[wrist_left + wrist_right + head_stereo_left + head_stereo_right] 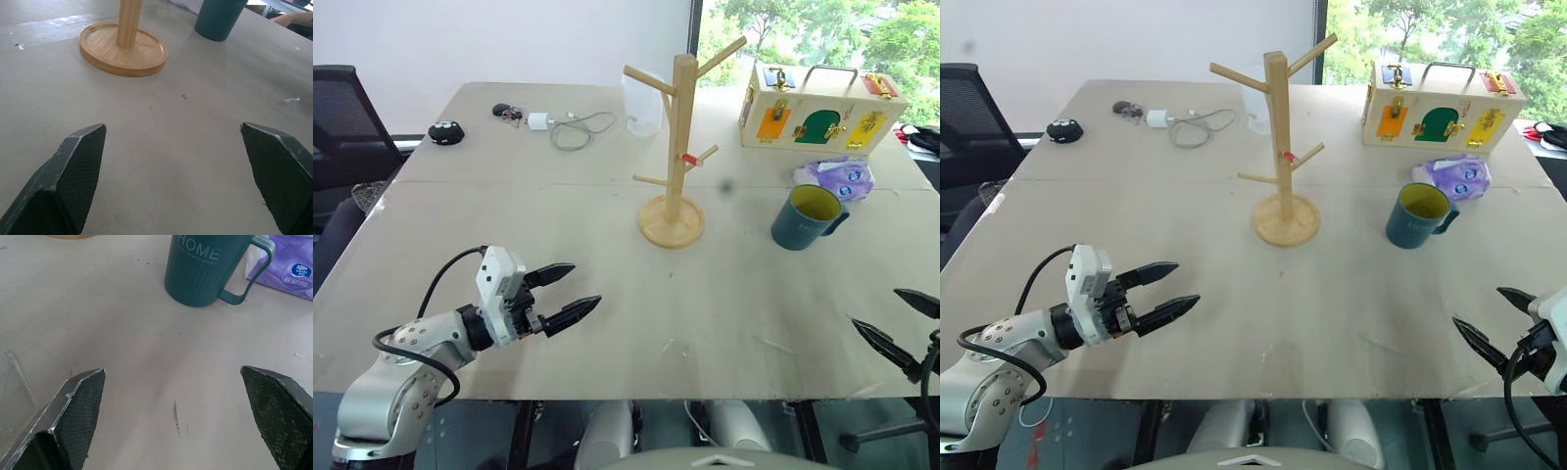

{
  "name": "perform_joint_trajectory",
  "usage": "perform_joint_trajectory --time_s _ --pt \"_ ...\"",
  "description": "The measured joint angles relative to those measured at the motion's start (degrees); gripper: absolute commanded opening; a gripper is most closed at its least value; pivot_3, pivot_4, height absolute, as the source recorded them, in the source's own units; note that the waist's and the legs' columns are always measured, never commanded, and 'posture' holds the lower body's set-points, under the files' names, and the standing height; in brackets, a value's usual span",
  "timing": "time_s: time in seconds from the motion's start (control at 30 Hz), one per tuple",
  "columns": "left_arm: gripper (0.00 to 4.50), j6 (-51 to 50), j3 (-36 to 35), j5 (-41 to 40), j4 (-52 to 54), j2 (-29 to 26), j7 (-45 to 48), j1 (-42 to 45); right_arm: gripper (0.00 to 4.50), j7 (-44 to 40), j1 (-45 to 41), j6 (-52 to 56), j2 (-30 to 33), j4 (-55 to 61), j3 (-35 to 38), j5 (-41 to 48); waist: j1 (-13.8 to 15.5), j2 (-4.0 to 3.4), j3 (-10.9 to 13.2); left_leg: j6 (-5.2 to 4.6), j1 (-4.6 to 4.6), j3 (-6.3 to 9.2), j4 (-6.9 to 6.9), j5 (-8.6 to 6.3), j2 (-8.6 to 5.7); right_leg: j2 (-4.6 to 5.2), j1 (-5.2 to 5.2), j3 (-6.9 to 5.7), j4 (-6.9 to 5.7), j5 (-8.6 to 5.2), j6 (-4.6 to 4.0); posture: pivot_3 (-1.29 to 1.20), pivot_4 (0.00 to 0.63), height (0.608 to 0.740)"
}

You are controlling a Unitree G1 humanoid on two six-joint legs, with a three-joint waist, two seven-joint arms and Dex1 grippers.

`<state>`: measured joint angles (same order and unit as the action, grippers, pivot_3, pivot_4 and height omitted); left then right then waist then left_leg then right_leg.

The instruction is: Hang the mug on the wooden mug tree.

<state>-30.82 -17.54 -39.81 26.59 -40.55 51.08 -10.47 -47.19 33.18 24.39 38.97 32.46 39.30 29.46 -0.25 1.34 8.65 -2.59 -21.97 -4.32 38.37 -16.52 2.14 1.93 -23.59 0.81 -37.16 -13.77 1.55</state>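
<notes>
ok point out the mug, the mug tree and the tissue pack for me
mug [800,228], left eye view, on its teal outer wall
mug tree [684,117], left eye view, on the upright post
tissue pack [842,178], left eye view, on its purple wrapper

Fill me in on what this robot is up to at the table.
Nothing is being handled yet. The dark teal ceramic mug with a yellow inside stands upright on the grey table, to the right of the light-wood mug tree with a round base, whose pegs are all bare. The left gripper and the right gripper both hover open over the table's near edge, holding nothing. The right one points toward the mug, so it looks set to reach for it.
</notes>
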Motion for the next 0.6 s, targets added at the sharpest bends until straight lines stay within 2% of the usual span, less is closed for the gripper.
perform_joint_trajectory --time_s 0.07,0.2,0.33,0.6 --pt "4.50 -0.1 0.0 -0.4 -0.1 0.0 0.2 0.1 4.47 0.9 -1.0 0.7 0.0 0.2 -0.3 0.0 0.0 0.01 0.0 0.00 0.00 0.00 0.00 0.00 0.00 0.00 0.01 0.00 0.02 0.00 0.00 0.00 0.150 0.740" --pt "4.50 -1.2 0.7 -4.9 1.2 -1.3 4.0 6.6 4.47 14.2 -16.7 9.8 -0.1 0.6 -6.5 -1.3 -0.5 0.13 0.1 0.00 0.05 -0.11 0.19 0.02 0.01 0.01 0.04 0.07 -0.01 0.04 0.02 0.00 0.150 0.740" --pt "4.50 -2.2 3.6 -7.6 4.6 -2.2 6.5 7.9 4.47 22.6 -23.6 17.6 -0.1 -0.4 -12.3 -5.0 -0.1 0.07 0.1 0.01 -0.02 -0.10 0.13 0.02 -0.01 -0.03 -0.02 0.04 -0.02 0.09 -0.10 0.00 0.150 0.740" --pt "4.50 -3.3 8.6 -9.7 7.4 -2.3 6.6 15.3 4.47 28.7 -35.5 21.0 -4.8 -9.5 -18.2 -6.8 -0.1 0.05 0.1 0.02 -0.19 -0.03 0.04 0.03 -0.03 -0.39 -0.12 0.06 0.09 0.18 0.13 0.00 0.150 0.740"
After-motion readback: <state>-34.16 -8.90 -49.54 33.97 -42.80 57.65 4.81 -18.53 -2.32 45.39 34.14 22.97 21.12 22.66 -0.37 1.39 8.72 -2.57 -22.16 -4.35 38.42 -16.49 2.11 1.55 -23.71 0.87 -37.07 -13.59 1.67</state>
